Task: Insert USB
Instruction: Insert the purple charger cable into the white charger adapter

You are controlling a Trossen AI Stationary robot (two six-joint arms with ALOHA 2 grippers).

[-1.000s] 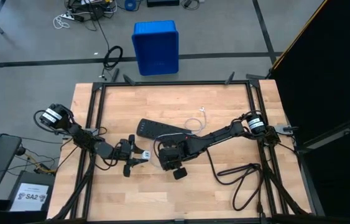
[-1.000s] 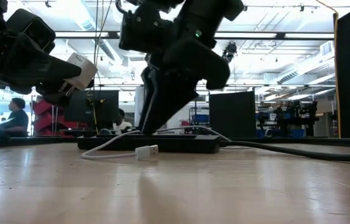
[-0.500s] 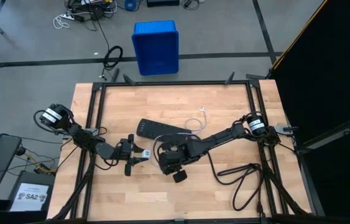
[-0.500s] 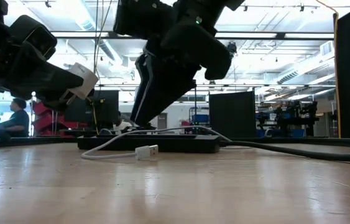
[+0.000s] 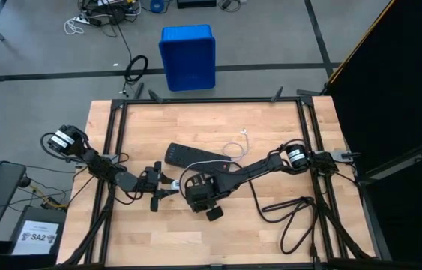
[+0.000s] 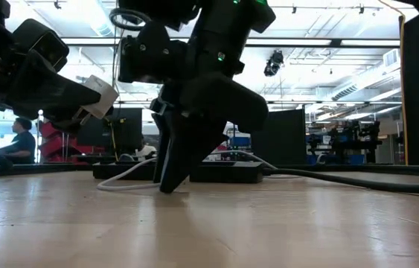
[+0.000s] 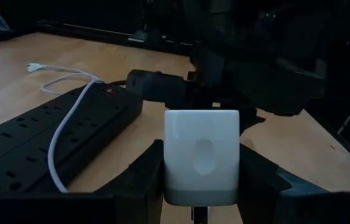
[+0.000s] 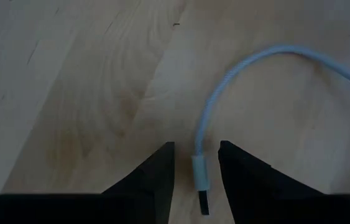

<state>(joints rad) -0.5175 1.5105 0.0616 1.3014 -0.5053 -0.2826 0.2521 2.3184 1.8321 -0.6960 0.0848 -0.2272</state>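
- My right wrist camera shows what no other view does: the USB (image 8: 207,144), a thin white cable, lies flat on the bench (image 8: 69,81) with its plug end sitting in the gap between the two dark fingers (image 8: 156,171) of the right claw (image 8: 196,163). The fingers are spread and stand either side of the plug, touching nothing that I can see.
- My left wrist camera shows the left claw (image 7: 201,186) pinching a white charger block (image 7: 202,155), held upright between its fingers.
- From that same view, the white cable runs over the near corner of the black power strip (image 7: 44,140) and its far plug end rests on the wood beyond.
- In the low view the right claw (image 6: 172,179) stands steeply nose-down with its tips at the bench surface, hiding the plug; the cable (image 6: 123,177) curves out beside it, in front of the strip.
- From above, the right arm reaches across from the right edge to mid-bench, its claw (image 5: 199,196) just below the strip (image 5: 196,156); the left claw (image 5: 164,187) hangs close beside it, pointing toward it.
- Far side: the thick black cord (image 5: 289,214) loops on the right of the bench, and a blue bin (image 5: 187,57) sits on the floor beyond.
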